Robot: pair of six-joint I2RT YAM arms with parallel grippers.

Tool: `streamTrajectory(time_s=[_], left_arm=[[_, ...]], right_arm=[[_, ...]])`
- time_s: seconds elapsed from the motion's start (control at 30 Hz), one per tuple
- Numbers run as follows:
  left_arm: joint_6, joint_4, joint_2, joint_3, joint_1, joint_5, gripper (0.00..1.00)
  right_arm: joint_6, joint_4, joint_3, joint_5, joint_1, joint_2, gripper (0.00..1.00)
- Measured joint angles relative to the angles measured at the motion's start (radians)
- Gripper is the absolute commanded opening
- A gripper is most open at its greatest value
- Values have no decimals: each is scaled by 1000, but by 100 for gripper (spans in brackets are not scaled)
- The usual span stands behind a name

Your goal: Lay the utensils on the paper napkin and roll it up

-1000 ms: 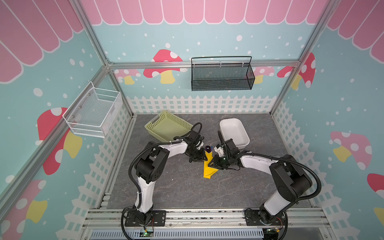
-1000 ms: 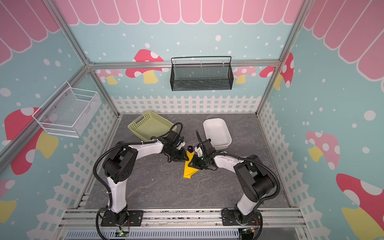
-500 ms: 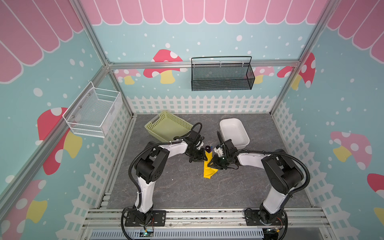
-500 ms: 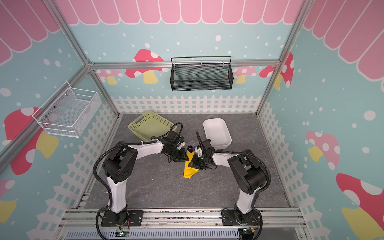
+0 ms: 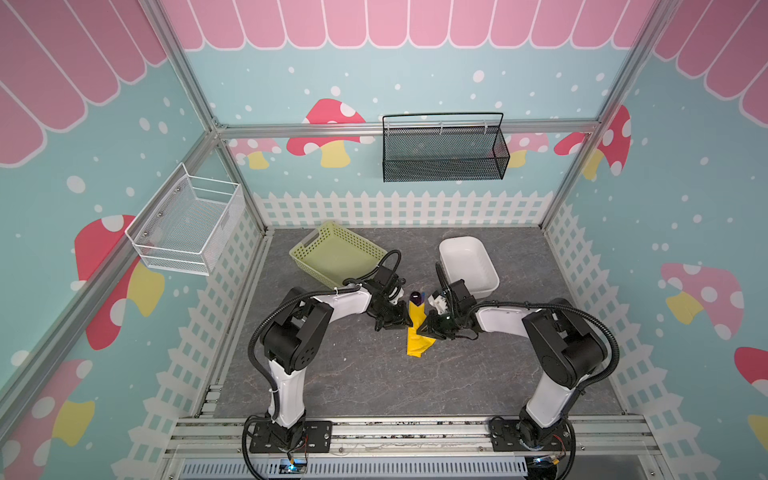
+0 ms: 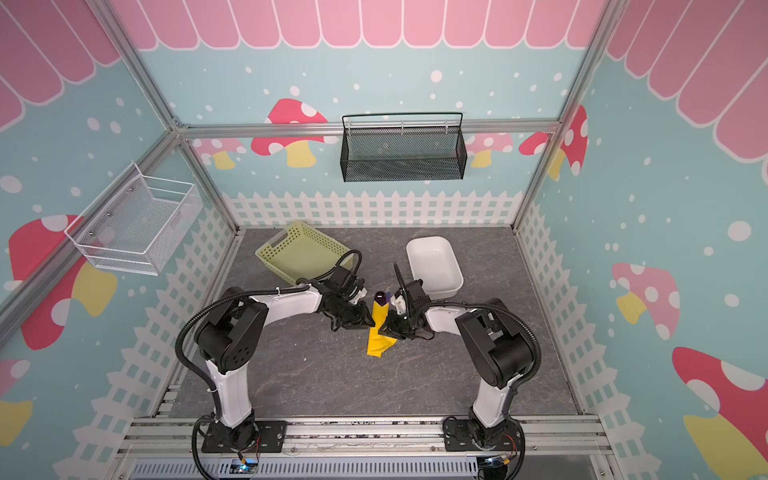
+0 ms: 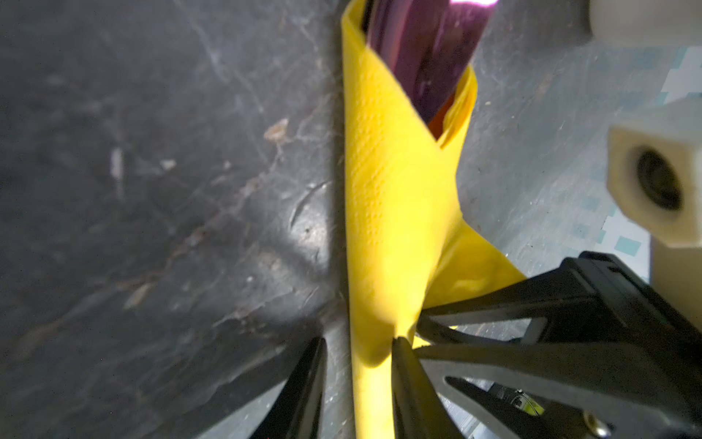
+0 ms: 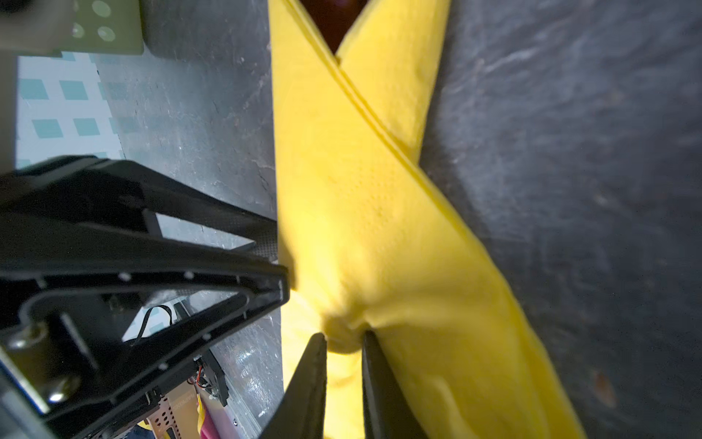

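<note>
Your napkin (image 5: 417,344) lies wrapped round the utensils (image 7: 425,57), with the spoon (image 5: 414,296) and another utensil showing, poking from the open end beyond both tools' tips. The right gripper (image 8: 343,336) pinches a puckered fold of napkin. The left gripper (image 7: 359,340) stands slightly spread astride the roll's edge, one tip touching, the other clear. Pull on that pinch and the thin paper may tear or the overlap unwind. With nothing clamping the roll, the spoon could slide out.
</note>
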Motion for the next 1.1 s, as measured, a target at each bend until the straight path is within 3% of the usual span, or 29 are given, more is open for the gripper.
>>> streamTrajectory(time_s=[0.37, 0.73, 0.93, 1.1], left_arm=[[-86, 174, -21, -116, -7, 132, 39], [-121, 243, 1, -130, -9, 185, 40], [-124, 242, 5, -130, -9, 180, 32], [-123, 226, 11, -124, -11, 163, 20]], right_arm=[[0, 40, -25, -11, -11, 4, 9], [0, 80, -46, -31, -19, 5, 2], [3, 96, -55, -40, -23, 5, 2], [3, 102, -57, -43, -24, 5, 2]])
